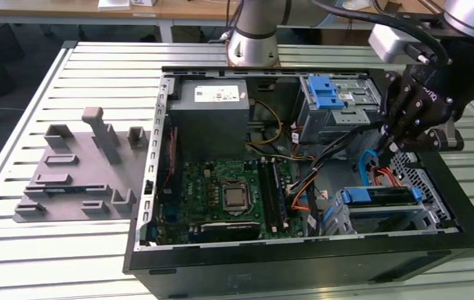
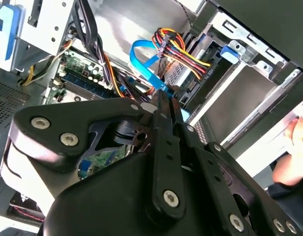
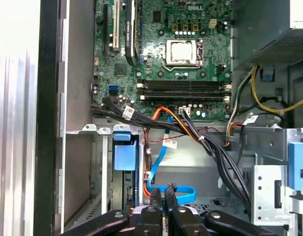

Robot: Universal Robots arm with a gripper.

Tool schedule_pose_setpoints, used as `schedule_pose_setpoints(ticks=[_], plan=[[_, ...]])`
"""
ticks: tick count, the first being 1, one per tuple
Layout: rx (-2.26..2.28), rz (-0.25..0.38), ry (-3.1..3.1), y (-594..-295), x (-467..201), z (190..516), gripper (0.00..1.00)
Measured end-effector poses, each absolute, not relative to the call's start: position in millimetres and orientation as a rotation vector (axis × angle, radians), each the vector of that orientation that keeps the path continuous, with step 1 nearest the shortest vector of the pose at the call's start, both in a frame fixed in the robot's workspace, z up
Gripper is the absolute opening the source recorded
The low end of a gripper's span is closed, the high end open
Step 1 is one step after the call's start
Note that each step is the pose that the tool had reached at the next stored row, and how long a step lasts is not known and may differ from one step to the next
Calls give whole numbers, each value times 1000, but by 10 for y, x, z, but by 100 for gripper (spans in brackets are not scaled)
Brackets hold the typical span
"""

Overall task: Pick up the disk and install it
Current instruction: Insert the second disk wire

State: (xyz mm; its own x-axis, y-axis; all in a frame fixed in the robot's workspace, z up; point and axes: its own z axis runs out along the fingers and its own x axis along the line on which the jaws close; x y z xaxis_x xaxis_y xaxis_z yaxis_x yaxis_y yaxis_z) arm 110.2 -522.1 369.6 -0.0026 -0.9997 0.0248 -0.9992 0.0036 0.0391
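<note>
End effector (image 1: 397,145) over open computer case (image 1: 304,250), fingers (image 3: 161,216) pressed together holding nothing, disk (image 1: 383,197) in its bay in exterior view, a hand (image 2: 296,152) at second wrist view's edge

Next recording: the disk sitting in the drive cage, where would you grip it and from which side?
Probably grip the disk across its flat faces, midway between the blue side rails, coming straight down through the case's open side. It seems to stand on edge in the cage with only a narrow edge exposed, while cage walls and cables crowd its sides.
</note>
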Motion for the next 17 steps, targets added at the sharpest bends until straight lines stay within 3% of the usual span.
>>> schedule_pose_setpoints(ticks=[9, 10, 17], plan=[[2176, 5, -2184, -5195, 1102, 3645, 18], [2176, 6, -2183, -5193, 1102, 3639, 25], [2168, 22, -2176, -5190, 1102, 3642, 25]])
